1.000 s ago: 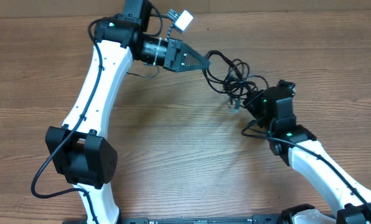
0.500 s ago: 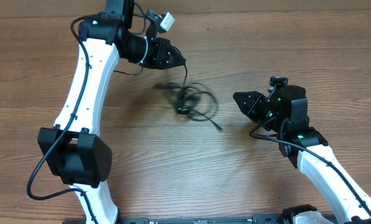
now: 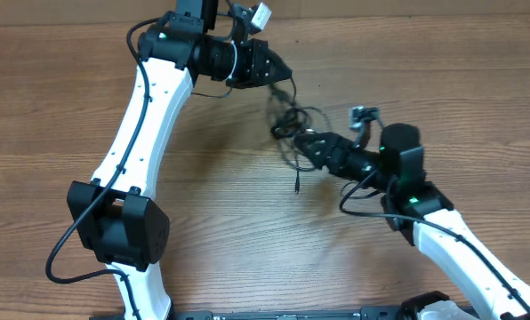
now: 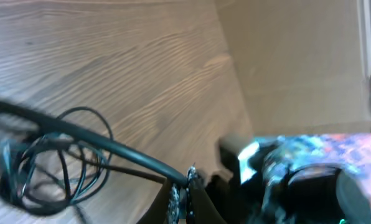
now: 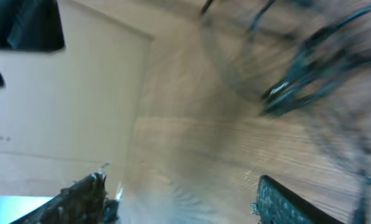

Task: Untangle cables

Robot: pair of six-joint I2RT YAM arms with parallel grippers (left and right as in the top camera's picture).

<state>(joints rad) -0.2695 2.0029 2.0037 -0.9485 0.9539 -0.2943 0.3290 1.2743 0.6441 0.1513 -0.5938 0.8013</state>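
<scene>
Left gripper (image 3: pixel 281 73): fingers together, clamped on one strand of the cables (image 3: pixel 289 122). The knotted bundle sits at its 6 o'clock, over the table (image 3: pixel 247 240), with one plug end trailing toward 6. Right gripper (image 3: pixel 308 145): fingers apart at the bundle's 4 o'clock edge; contact cannot be told.

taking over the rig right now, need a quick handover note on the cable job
Left gripper: jaws shut on a strand of the cables.
Right gripper: jaws open, at the bundle's lower edge, holding nothing.
Where: one knotted bundle between the two grippers, with a loose end trailing below it.
Done: no cord separated yet.
Left: probably close the right on a loop, pull the cords apart, lay each out on its own.
</scene>
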